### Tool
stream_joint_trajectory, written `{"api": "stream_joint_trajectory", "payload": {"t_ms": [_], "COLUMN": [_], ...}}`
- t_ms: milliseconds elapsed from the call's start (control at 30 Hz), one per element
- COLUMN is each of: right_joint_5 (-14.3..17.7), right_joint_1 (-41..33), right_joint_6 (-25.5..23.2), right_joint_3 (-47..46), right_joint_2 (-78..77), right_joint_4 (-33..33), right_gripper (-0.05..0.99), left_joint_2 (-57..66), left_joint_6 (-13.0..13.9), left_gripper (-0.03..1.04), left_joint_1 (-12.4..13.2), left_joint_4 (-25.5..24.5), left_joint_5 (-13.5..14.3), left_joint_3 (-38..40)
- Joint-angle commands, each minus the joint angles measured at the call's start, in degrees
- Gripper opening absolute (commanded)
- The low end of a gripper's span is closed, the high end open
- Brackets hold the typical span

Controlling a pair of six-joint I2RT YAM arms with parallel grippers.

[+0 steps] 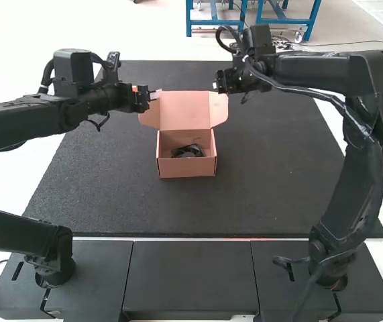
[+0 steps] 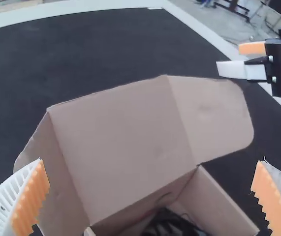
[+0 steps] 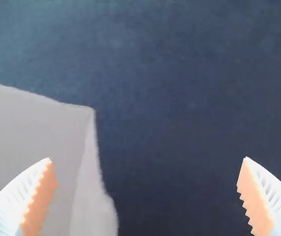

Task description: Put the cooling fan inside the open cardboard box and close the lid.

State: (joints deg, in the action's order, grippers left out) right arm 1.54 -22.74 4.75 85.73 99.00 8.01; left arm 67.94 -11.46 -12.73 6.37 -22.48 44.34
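Cooling fan [image 1: 186,151] sits inside the cardboard box [image 1: 186,166], approx. mid black mat [image 1: 278,174], w/ lid [image 1: 184,111] standing up at the back. Left gripper [image 1: 144,99] is at the lid's left edge, fingers spread wide (contact unclear). Right gripper [image 1: 221,84] is by the lid's upper right corner, fingers also apart.
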Motion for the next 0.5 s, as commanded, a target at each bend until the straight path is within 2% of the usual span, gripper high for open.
{"api": "stream_joint_trajectory", "payload": {"t_ms": [0, 233, 333, 467], "right_joint_5": [0.9, 0.2, 0.1, 0.1], "right_joint_1": [0.2, 0.2, -0.1, -0.7], "right_joint_6": [1.5, 1.4, 1.0, 0.7], "right_joint_3": [0.0, -0.5, -0.7, -2.1], "right_joint_2": [0.2, 1.9, 2.5, 2.4], "right_joint_4": [-0.4, -1.1, -1.0, -0.9], "right_gripper": [0.84, 0.83, 0.82, 0.81], "left_joint_2": [0.5, 0.6, 0.6, 0.6], "left_joint_6": [-0.8, -0.8, -0.8, -0.7], "left_gripper": [0.97, 0.97, 0.97, 0.97], "left_joint_1": [1.6, 10.3, 12.4, 13.7], "left_joint_4": [0.9, 2.2, 2.2, 2.4], "left_joint_5": [0.2, -1.2, -2.4, -3.4], "left_joint_3": [-0.7, -1.4, -1.9, -2.2]}}
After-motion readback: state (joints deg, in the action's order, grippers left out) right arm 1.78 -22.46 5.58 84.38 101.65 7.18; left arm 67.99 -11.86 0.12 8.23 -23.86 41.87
